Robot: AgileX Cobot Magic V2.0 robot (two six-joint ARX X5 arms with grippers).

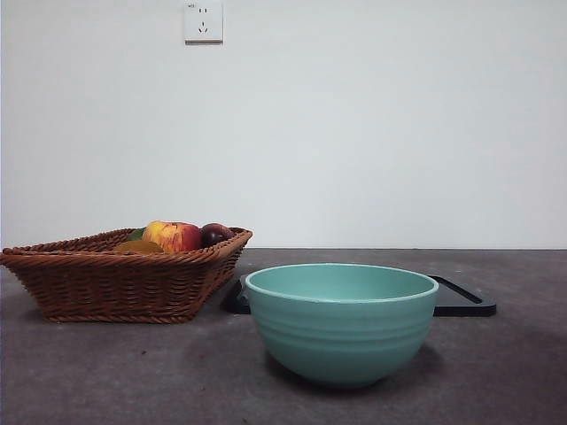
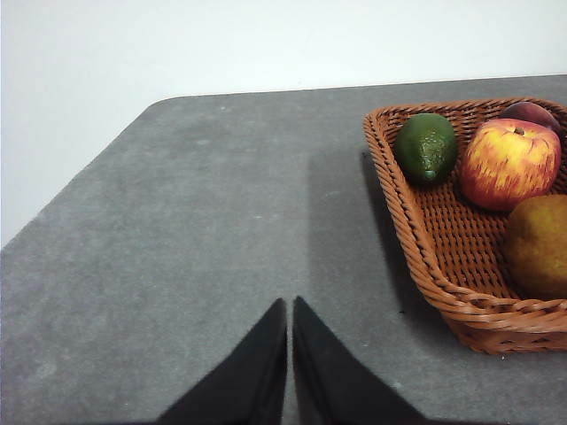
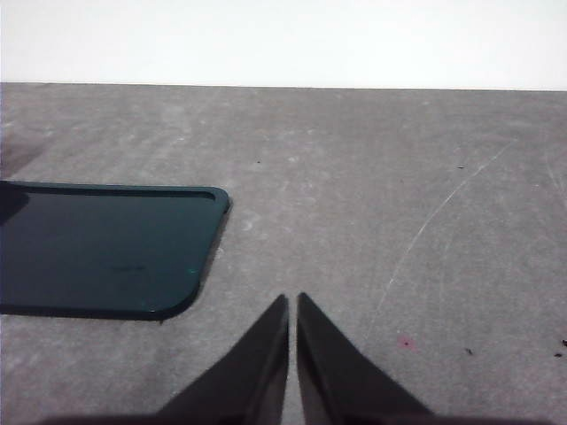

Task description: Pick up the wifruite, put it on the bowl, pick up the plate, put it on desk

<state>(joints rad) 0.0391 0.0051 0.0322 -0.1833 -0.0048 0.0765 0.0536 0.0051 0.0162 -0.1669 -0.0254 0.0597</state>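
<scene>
Front view: teal bowl (image 1: 341, 323) stands empty on the desk (image 1: 133, 372), near and large. Behind it lies a flat dark plate (image 1: 461, 301), partly hidden by the bowl. A brown wicker basket (image 1: 115, 279) sits beside the bowl, apart from it, with fruit showing over its rim: a red-yellow apple (image 1: 173, 235) and a dark plum (image 1: 215, 234). No arm in this view.

Left wrist view: left gripper (image 2: 290, 305) hangs above bare desk, fingers (image 2: 261, 354) pressed together, holding nothing. The basket lies ahead of the fingertips and off to one side, well apart. In it: green avocado (image 2: 426, 147), the apple, the plum tucked behind the apple, and a brownish-yellow fruit (image 2: 538, 245) nearest the fingers.

Right wrist view: right gripper (image 3: 292, 305) over bare desk, fingers (image 3: 332, 372) closed tip to tip, empty. The dark plate, rounded corner and raised rim, lies flat ahead and to the other side, not touching the fingers.
</scene>
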